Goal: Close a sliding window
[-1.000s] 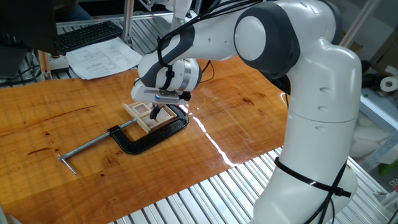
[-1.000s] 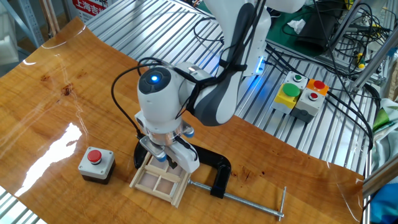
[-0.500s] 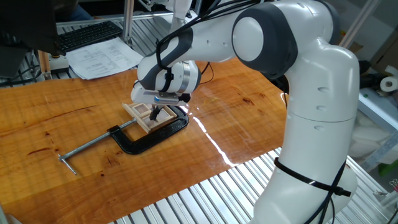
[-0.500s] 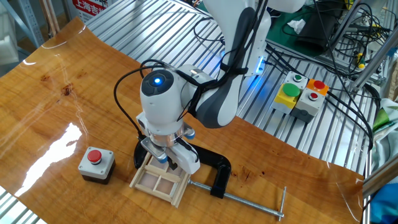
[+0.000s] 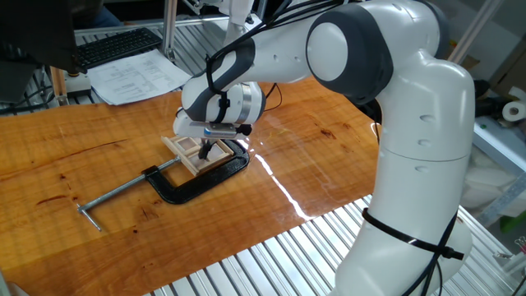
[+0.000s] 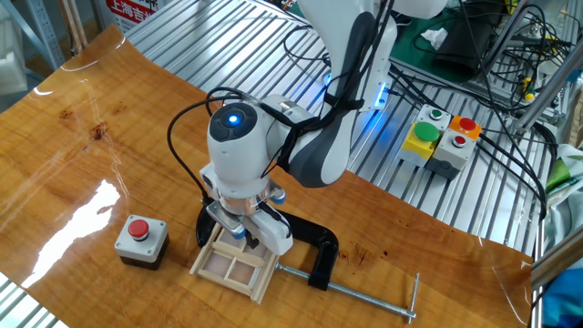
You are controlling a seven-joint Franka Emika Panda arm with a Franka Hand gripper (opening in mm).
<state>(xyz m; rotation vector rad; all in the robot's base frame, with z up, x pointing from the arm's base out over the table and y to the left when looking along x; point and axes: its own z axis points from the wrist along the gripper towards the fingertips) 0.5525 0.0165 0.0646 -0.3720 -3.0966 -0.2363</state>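
Note:
The sliding window is a small pale wooden frame with panes, lying flat on the table inside the mouth of a black C-clamp. It also shows in one fixed view. My gripper points straight down inside the window, its fingertips touching the frame. In one fixed view the gripper sits at the window's right side, the dark fingertips close together and holding nothing. The wrist hides part of the window.
The C-clamp's long screw rod runs out across the wooden table. A small grey box with a red button stands just left of the window. Papers and a keyboard lie at the table's far edge.

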